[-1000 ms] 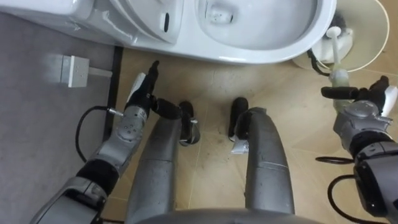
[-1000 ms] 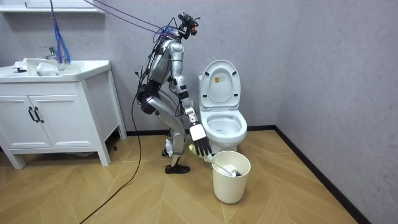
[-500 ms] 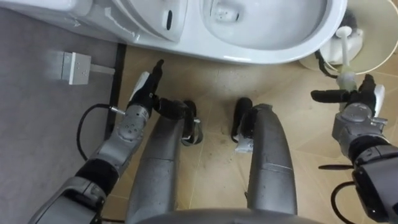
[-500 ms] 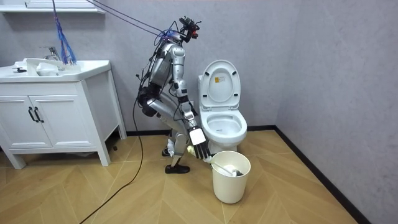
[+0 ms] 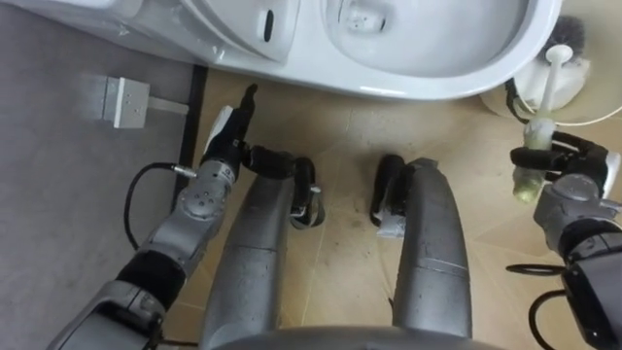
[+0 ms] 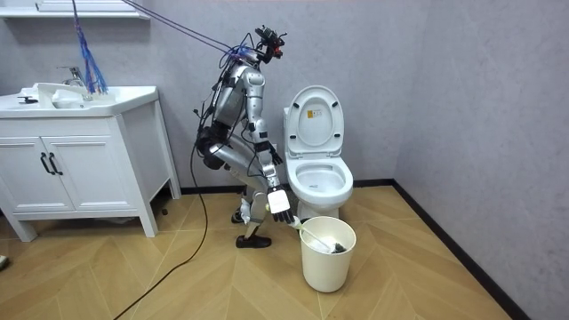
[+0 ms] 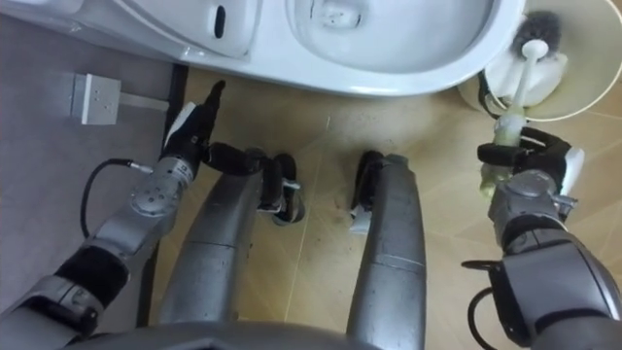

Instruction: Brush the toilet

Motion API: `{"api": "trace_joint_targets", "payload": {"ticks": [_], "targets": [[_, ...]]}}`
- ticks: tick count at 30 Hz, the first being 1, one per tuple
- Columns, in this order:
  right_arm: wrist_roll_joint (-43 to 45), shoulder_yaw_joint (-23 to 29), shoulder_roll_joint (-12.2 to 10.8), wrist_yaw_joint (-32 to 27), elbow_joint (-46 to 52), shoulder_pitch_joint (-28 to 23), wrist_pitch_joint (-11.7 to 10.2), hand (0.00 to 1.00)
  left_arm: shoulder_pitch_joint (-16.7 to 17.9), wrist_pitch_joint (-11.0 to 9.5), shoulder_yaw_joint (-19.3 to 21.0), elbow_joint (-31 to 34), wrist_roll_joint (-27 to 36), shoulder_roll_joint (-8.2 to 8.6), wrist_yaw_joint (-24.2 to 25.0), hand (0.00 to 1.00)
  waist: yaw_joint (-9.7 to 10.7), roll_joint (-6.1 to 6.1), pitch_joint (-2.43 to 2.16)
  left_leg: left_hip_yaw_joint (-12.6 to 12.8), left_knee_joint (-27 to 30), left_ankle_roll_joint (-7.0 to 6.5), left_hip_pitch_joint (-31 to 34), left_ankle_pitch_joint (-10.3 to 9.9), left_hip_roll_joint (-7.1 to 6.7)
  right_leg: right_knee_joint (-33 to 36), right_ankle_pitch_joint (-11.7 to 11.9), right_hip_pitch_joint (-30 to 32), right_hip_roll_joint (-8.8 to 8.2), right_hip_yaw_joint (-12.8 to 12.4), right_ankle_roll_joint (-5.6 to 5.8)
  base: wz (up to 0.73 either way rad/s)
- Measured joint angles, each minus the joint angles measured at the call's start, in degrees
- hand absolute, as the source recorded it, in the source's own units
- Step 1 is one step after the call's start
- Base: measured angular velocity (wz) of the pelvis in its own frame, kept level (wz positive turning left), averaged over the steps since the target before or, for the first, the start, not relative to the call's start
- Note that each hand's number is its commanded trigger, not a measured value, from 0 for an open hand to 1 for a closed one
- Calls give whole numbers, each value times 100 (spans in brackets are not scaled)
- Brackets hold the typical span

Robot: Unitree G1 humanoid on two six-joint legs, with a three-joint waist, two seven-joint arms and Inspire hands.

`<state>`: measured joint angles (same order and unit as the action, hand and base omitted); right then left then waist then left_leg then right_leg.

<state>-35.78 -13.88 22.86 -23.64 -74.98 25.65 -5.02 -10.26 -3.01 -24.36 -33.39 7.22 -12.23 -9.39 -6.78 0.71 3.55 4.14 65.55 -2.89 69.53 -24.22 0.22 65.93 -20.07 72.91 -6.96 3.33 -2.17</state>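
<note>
The white toilet with its lid up lies across the top of the eye views, and I stand bent over in front of it. A cream bucket stands on the floor to its right. In it rests the toilet brush, dark bristles up and its pale green grip pointing toward me. My right hand has its fingers curled round that grip. Beside my left knee, my left hand hangs open with straight fingers and holds nothing.
A white box with a lead sits low on the grey wall at the left, and a black cable loops by my left arm. A white sink cabinet stands at the room view's left. The floor is wood.
My right hand has gone from reaching at the brush handle to curling round its grip. The eye views have shifted slightly, so the toilet and bucket sit differently in the frame.
</note>
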Motion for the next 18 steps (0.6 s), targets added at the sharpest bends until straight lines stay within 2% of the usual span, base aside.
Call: {"api": "trace_joint_targets", "payload": {"ticks": [6, 18], "targets": [[-79, 8, -1, 55, 94, 4, -54, 100, 102, 2, -2, 30, 226, 5, -7, 0, 26, 1, 0, -2, 39, 13, -1, -7, -2, 27, 3, 0, 6, 9, -16, -1], [-261, -13, -10, 71, 199, -43, -31, 100, 272, 37, -19, 189, 210, 1, -8, 0, 33, 6, -3, 19, 134, 13, -4, -22, 13, 95, 6, -12, 4, 5, -24, 0]]}}
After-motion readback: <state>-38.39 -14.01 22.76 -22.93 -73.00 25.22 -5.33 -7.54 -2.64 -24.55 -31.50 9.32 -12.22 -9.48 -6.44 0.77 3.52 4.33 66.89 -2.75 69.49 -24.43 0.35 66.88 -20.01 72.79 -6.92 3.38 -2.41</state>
